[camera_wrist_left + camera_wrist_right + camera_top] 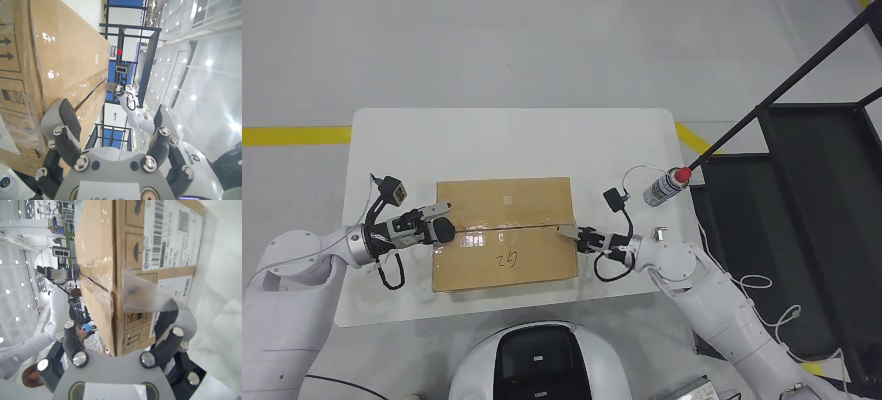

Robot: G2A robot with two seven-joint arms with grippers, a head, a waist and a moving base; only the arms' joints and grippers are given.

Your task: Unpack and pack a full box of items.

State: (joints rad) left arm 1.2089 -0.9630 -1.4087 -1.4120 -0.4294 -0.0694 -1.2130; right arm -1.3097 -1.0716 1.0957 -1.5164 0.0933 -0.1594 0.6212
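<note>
A closed cardboard box lies on the white table, its top seam sealed with clear tape. My left gripper stands open at the box's left end, level with the seam; in the left wrist view the gripper has one finger pad close to the box. My right gripper stands open at the right end. In the right wrist view the gripper straddles the box's end edge, and a loose piece of clear tape sticks to one finger.
A spray can with a red cap stands on the table to the right of the box. A black metal rack stands past the table's right edge. Bare table lies behind the box and at its left.
</note>
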